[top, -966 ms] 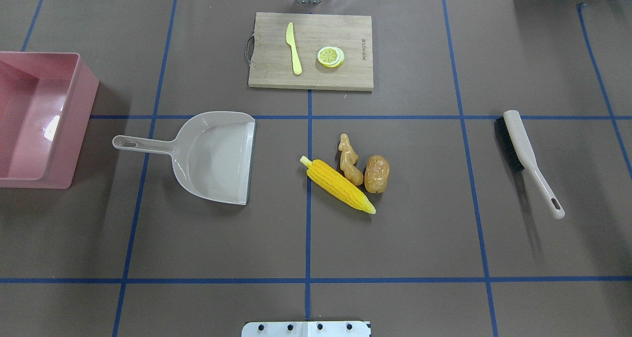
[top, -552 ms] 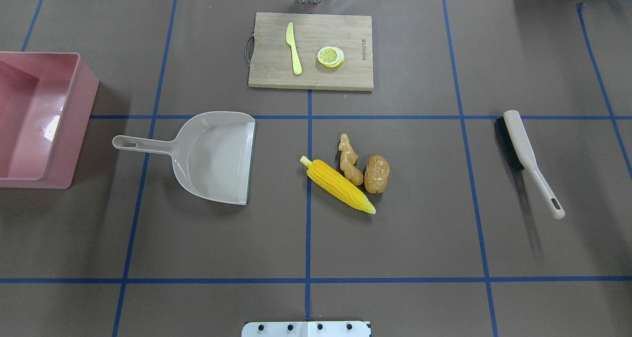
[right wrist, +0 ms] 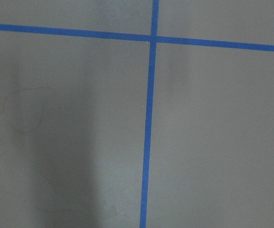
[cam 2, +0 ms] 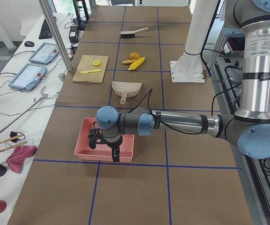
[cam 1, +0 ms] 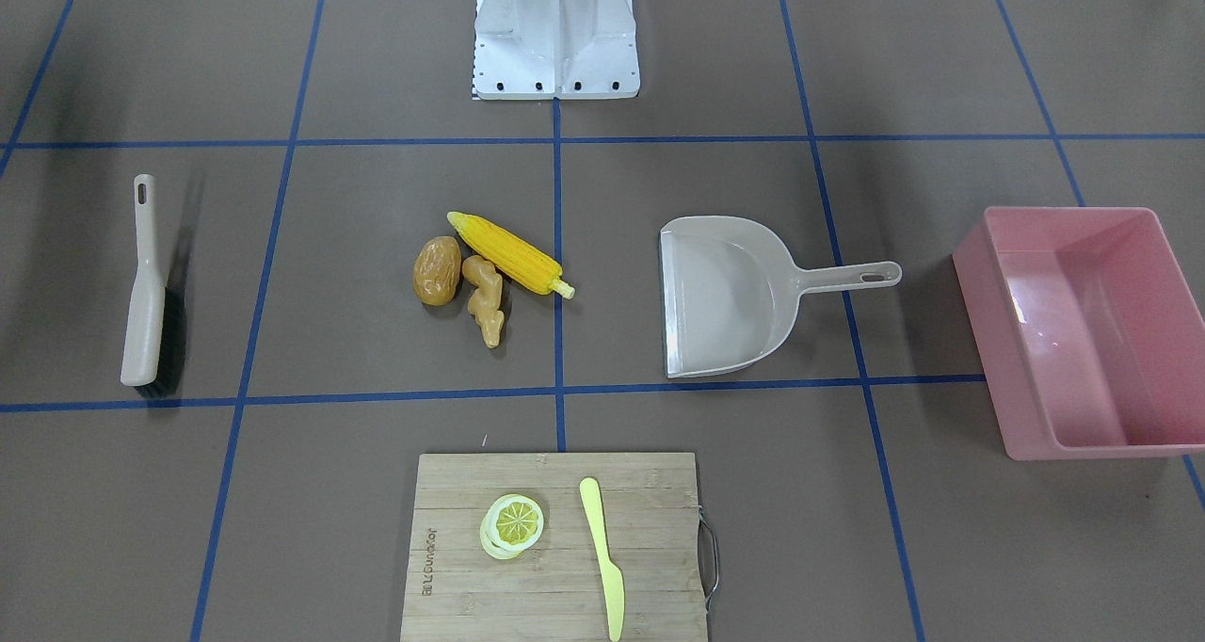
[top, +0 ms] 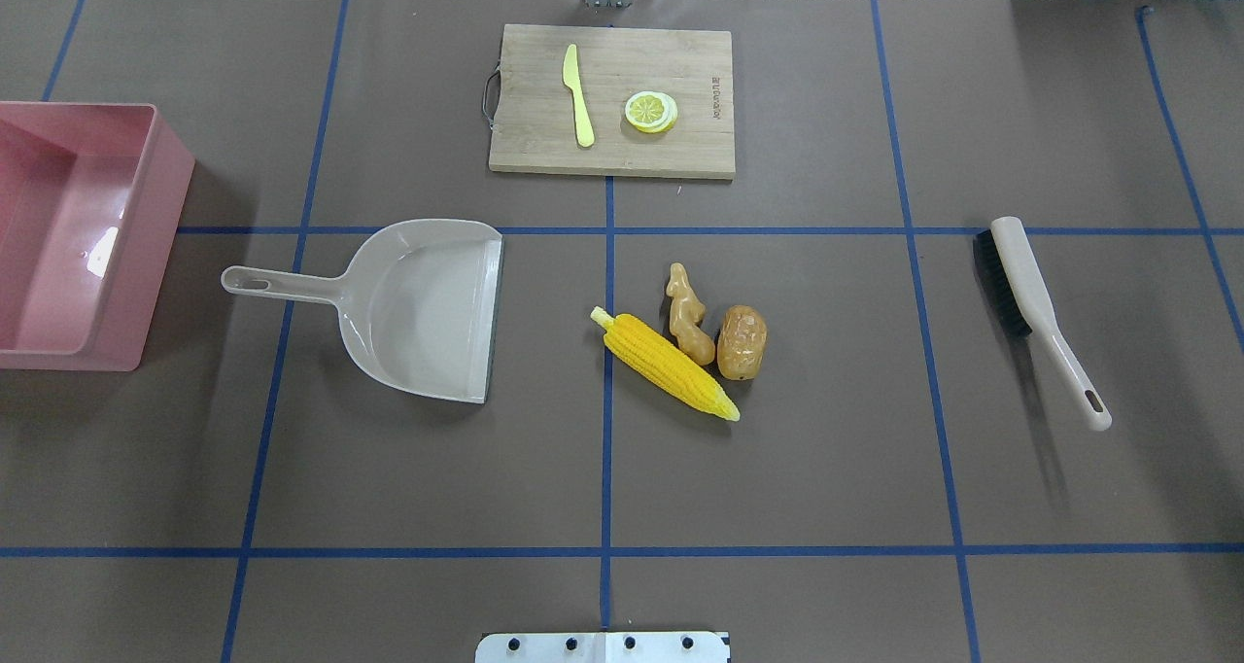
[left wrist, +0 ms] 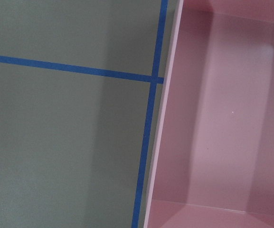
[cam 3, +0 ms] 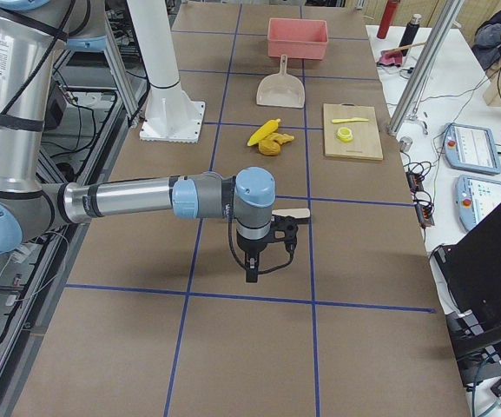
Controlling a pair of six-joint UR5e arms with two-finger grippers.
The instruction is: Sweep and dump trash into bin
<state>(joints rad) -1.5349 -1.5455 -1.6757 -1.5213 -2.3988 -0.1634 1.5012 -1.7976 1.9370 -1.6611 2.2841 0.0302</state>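
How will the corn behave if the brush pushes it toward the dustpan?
The corn looks round and tapered, so it will probably roll, curving toward its thin tip instead of sliding straight. Its glossy surface suggests stiff, light plastic. The ginger lies right beside it and may be carried along.
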